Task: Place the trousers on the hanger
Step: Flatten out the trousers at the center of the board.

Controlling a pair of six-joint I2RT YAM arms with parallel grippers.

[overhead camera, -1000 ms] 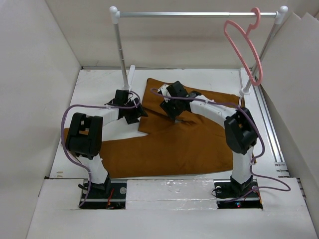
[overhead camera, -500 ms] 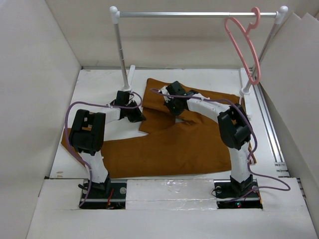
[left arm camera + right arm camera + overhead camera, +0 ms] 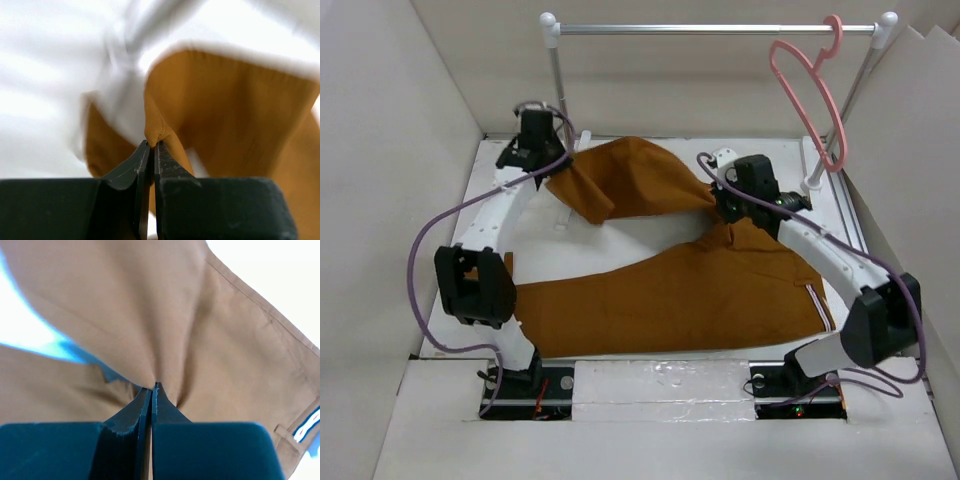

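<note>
The rust-brown trousers (image 3: 690,290) lie across the table, one leg lifted and stretched between both arms. My left gripper (image 3: 552,172) is shut on the end of that raised leg (image 3: 210,110) at the back left, near the rail post. My right gripper (image 3: 720,200) is shut on a pinch of the same leg's cloth (image 3: 165,330) further right; the striped waistband lining (image 3: 307,424) shows at that view's edge. The pink hanger (image 3: 810,95) hangs by its hook from the right end of the rail, apart from both grippers.
The silver-and-white clothes rail (image 3: 720,30) spans the back, with posts at the left (image 3: 558,90) and right (image 3: 850,100). Pale walls enclose the table on both sides. White table surface (image 3: 620,235) shows under the lifted leg.
Both grippers shut on the upper leg, then lifted it and pulled it apart: the left arm swung to the back left, the right moved right. The leg now hangs stretched between them.
</note>
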